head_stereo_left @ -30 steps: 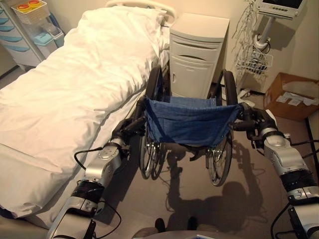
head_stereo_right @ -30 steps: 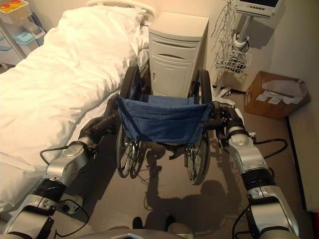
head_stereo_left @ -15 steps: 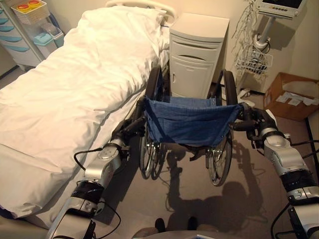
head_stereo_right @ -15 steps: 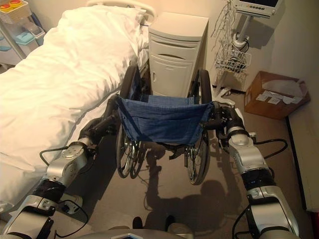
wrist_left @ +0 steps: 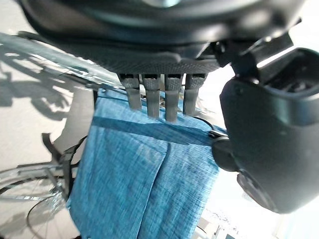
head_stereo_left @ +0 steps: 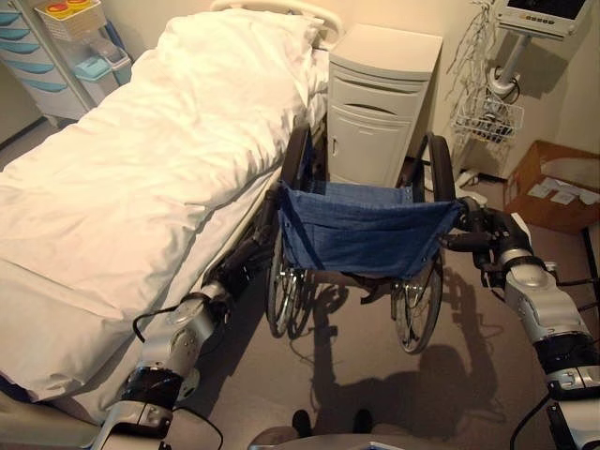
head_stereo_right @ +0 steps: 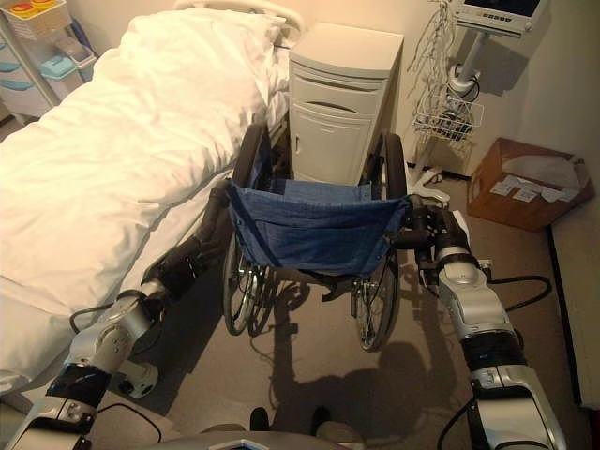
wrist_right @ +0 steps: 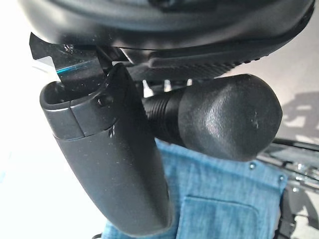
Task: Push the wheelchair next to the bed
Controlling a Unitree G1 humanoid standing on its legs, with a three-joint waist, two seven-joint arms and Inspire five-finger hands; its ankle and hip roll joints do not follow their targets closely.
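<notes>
The wheelchair (head_stereo_left: 361, 246) stood just beside the bed (head_stereo_left: 122, 178), its front close to the bedside cabinet (head_stereo_left: 380, 103). The right hand (wrist_right: 114, 164) was open at the right push handle (wrist_right: 219, 117). The left hand (head_stereo_left: 246, 255) was at the left handle; its fingers (wrist_left: 149, 94) did not grip it. Both handles would best be pushed evenly, so the chair was kept parallel to the bed. One wheelchair, one bed, one cabinet and one cardboard box (head_stereo_left: 553, 183) were counted.
</notes>
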